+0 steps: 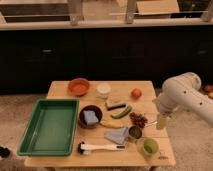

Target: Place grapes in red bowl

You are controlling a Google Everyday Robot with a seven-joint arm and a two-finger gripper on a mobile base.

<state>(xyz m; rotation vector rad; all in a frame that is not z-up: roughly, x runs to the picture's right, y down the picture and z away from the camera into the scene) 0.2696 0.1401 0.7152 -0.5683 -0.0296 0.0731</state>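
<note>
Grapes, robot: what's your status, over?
Claw just right of grapes. Grapes on table, not in red bowl. Cucumber and cup sit between grapes and bowl.

Gripper (pixel 161 122) at table (pixel 151 101) right edge; silver utensil before grapes (pixel 138 119); cucumber (pixel 121 112) beyond.

No legible txt, labels or nos. anywhere. Robot gripper (pixel 161 122) hangs at table (pixel 59 90) right edge, near grapes (pixel 137 119).
</note>
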